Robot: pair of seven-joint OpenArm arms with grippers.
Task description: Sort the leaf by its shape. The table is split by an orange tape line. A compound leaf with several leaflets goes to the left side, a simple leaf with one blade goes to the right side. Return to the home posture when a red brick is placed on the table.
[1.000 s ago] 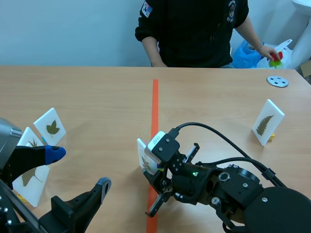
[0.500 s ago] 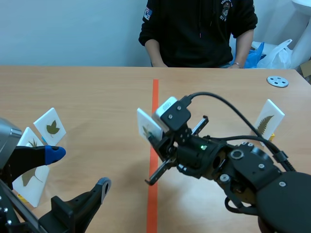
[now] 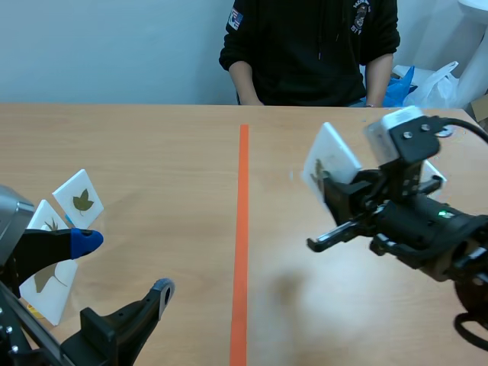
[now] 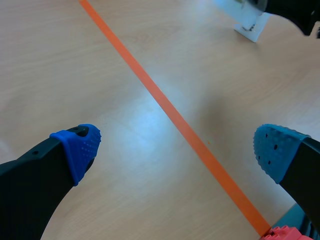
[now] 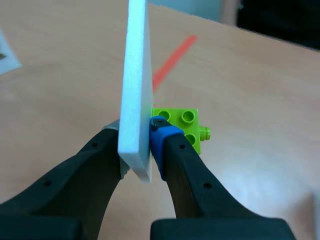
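Above the right half of the surface, the right tool (image 3: 329, 200) is grasping a white leaf card (image 3: 332, 160).
The card is hanging tilted in the air at about 3 o'clock from the orange tape line (image 3: 242, 229). The tool's two fingers are pressing on both faces of the card, just beside its green brick base (image 5: 182, 125). The leaf print is partly hidden, so I cannot tell its shape. The left tool (image 3: 122, 267) is lying low at about 7 o'clock, released, with its blue pads (image 4: 80, 145) well apart. Two other leaf cards (image 3: 78, 198) are standing near it at 9 o'clock. A person (image 3: 313, 46) is sitting at 12 o'clock.
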